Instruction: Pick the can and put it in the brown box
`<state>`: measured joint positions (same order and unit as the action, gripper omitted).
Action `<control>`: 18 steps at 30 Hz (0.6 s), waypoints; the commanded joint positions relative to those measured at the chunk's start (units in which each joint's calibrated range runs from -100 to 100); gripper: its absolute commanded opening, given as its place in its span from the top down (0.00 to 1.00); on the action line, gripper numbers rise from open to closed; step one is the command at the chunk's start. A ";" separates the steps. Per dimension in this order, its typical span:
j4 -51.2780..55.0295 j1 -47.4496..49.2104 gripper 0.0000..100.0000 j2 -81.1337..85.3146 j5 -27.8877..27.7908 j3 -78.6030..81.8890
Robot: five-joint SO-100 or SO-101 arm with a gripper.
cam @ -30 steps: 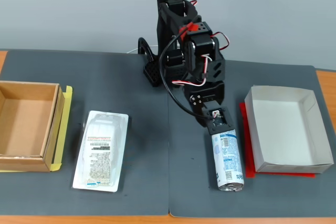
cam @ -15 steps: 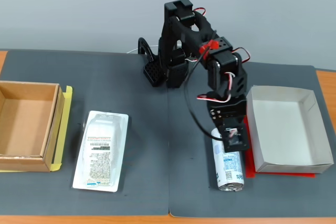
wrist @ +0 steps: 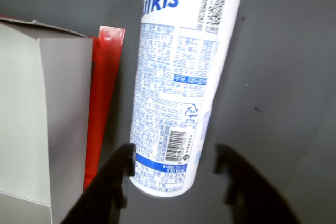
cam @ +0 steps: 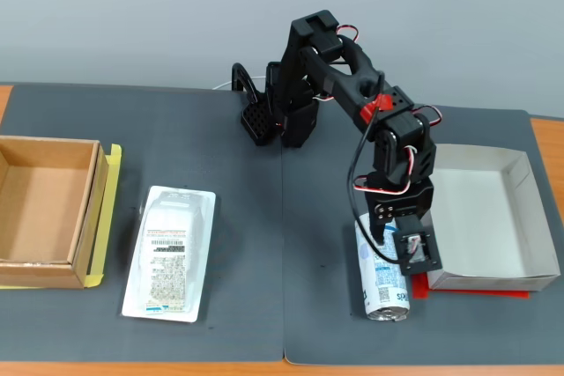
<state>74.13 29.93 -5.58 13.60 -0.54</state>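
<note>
On the tabletop (cam: 264, 244) at my four o'clock in the fixed view, the can (wrist: 173, 93) lies on its side beside the white box (cam: 489, 217). My gripper (wrist: 170, 179) is spread wide, a finger on each side, so I can close across its width. The brown box (cam: 44, 209) waits far off at nine o'clock.

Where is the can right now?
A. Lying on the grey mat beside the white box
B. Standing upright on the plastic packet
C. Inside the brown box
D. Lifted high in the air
A: the can lies on its side on the mat, next to the white box, with the open claw straddling it.
</note>
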 commanded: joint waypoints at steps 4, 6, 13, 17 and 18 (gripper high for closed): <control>-0.76 0.94 0.60 -1.07 0.21 -3.71; -0.76 0.94 0.55 -2.17 0.21 -4.52; -0.76 0.94 0.47 -6.15 0.21 -8.51; -0.76 0.94 0.47 -8.61 0.21 -10.13; -0.76 0.94 0.47 -9.12 0.21 -10.50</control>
<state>74.05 31.12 -14.12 13.60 -7.16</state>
